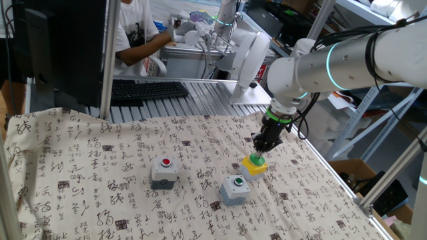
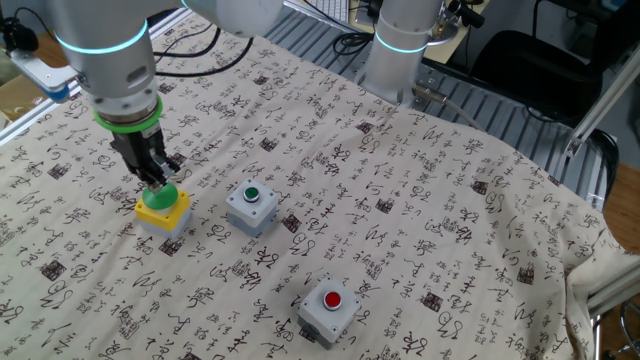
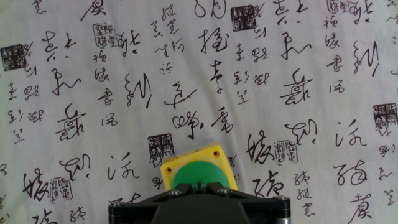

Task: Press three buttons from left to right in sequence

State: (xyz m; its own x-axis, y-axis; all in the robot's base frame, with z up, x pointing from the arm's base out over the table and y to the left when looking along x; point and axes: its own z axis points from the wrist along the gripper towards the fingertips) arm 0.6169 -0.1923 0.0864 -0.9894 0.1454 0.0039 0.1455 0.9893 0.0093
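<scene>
I see my white robot arm (image 1: 333,63) reaching down over the worktop (image 2: 470,180), which is covered with a pale cloth printed with black brush writing (image 1: 100,173). The black gripper (image 1: 260,152) points straight down. Its jaws are shut together, and their tips press on the green domed cap of the small yellow box (image 2: 163,208). In the hand view I look down at that yellow box (image 3: 199,171) right under the jaws, and the green cap is partly hidden by them.

Three button boxes sit on the cloth. In one fixed view, the grey box with the red button (image 1: 164,171) is on the left. The grey box with the green button (image 1: 235,189) is in the middle, near the front. The yellow box is just beside it on the right. The red one sits well apart from the other two.
</scene>
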